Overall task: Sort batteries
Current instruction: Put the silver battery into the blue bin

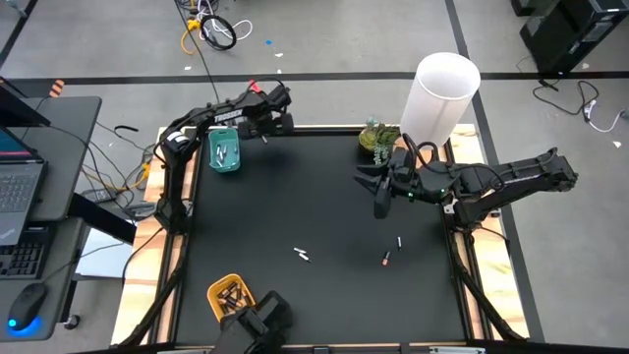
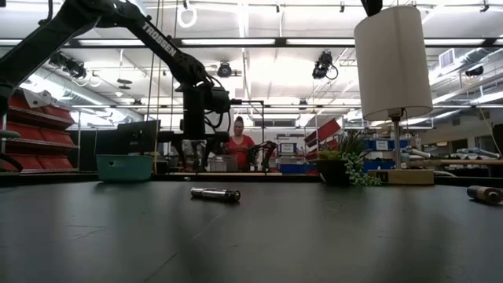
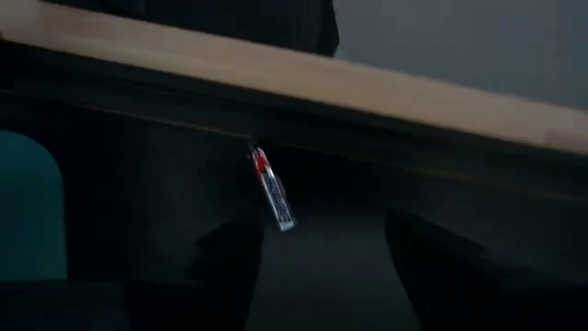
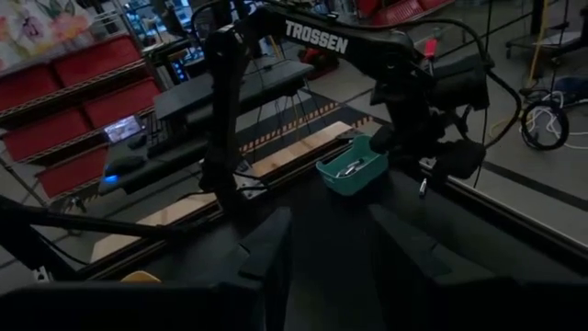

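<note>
Left claw (image 1: 263, 135) sits at the far edge of the surface (image 1: 324, 206), just beside the teal tray (image 1: 225, 150), fingers spread wide with a silvery battery (image 3: 273, 188) loose between them, not gripped. Right claw (image 1: 378, 192) hovers mid-surface, half open, holding nothing. "TROSSEN" is printed on the left arm (image 4: 316, 37). Loose batteries (image 1: 302, 255) lie on the surface, more in the yellow tray (image 1: 226, 293).

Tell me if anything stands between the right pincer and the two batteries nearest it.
Nothing visible does. The right pincer hangs over the black tabletop, with only bare surface between it and the pale battery and the red-ended battery. The potted plant and lamp stand on its other side.
</note>
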Robot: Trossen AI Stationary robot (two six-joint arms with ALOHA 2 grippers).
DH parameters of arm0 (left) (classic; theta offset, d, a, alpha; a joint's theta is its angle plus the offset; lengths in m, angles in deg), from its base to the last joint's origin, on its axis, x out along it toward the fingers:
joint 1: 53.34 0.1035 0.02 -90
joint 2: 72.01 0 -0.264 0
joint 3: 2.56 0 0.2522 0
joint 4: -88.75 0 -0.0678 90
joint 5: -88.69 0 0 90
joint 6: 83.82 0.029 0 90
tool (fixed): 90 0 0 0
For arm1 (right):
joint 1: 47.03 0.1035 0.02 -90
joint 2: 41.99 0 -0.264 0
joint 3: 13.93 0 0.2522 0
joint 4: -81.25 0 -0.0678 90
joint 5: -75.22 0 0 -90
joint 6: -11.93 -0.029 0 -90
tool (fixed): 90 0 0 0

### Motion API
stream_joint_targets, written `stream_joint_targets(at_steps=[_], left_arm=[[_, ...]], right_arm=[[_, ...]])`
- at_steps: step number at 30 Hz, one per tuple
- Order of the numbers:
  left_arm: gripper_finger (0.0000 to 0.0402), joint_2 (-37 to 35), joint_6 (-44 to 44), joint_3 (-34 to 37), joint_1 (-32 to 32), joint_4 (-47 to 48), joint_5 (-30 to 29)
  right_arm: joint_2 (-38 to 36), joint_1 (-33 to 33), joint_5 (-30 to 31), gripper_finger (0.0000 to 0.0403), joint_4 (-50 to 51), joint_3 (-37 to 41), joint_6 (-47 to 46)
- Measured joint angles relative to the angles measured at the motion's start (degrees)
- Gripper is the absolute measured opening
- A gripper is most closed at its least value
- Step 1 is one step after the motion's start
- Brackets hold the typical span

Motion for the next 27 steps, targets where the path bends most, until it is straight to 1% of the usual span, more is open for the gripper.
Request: stream_joint_targets(at_steps=[3,6,9,17,27], left_arm=[[0.0238,0.57,-1.84,0.17,0.11,-0.31,0.04],[0.0232,1.08,-5.9,1.79,0.11,-1.03,0.57],[0.0229,1.17,-8.72,2.06,-0.07,-0.42,-2.81],[0.0224,1.17,-11.21,1.99,0.91,-1.0,-3.27],[0.0185,1.32,-14.53,1.99,1.23,1.14,-3.06]], right_arm=[[-0.01,0.0,0.0,0.0126,0.0,0.0,0.0],[-0.01,0.0,0.0,0.0126,0.02,0.0,-0.01],[0.0,0.0,0.0,0.0126,0.02,0.0,-0.16],[0.0,0.02,0.02,0.0126,0.07,0.0,-0.83],[0.0,0.07,0.32,0.0126,-0.07,0.0,-1.69]])
